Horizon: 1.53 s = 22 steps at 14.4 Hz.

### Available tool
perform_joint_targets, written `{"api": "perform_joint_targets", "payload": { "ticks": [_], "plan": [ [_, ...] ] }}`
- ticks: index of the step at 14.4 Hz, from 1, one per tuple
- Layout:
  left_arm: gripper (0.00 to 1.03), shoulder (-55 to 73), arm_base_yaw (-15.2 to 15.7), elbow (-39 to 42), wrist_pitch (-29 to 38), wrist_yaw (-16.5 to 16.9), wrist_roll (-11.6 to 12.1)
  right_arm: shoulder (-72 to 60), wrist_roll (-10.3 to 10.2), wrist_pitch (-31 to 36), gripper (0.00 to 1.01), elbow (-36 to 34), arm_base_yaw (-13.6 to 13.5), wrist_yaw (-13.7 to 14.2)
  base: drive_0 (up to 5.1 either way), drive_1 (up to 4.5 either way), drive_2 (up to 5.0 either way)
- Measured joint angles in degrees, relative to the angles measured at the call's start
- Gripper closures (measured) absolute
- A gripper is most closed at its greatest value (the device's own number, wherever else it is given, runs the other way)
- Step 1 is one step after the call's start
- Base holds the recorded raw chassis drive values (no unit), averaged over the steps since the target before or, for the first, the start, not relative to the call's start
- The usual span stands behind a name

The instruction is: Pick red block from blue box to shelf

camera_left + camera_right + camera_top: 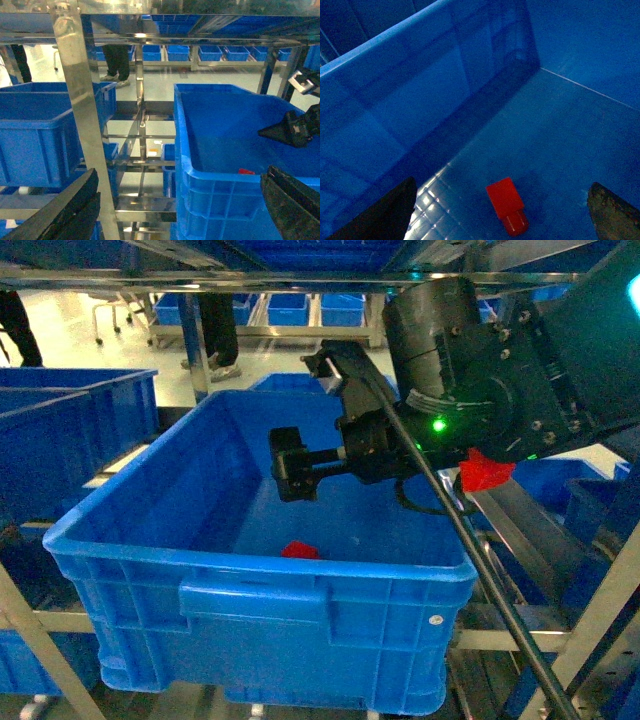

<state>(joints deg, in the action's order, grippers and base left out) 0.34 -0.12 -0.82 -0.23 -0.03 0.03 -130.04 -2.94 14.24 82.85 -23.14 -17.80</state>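
The red block [506, 205], likely light, stiff and slick, lies tipped over on the blue box [395, 115] floor beneath the open right pincer [500, 215]; grip its flat sides.

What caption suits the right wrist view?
Open right gripper hovers above a red block lying on the blue box floor.
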Motion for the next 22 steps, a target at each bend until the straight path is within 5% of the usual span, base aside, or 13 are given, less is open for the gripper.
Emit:
{"api": "perform_joint_targets", "payload": {
  "ticks": [6,16,22],
  "plan": [
    [0.05,0.0,0.0,0.0,0.0,0.0,0.0,7.3,-0.5,5.8,0.03,-13.0,1.9,-4.3,0.0,0.0,0.0],
    [0.05,0.0,0.0,0.0,0.0,0.0,0.0,16.3,-2.0,9.3,0.03,-20.8,2.8,-5.2,0.0,0.0,0.0],
    [0.05,0.0,0.0,0.0,0.0,0.0,0.0,28.6,-7.0,12.6,0.03,-32.3,4.5,-8.9,0.0,0.0,0.0]
  ]
}}
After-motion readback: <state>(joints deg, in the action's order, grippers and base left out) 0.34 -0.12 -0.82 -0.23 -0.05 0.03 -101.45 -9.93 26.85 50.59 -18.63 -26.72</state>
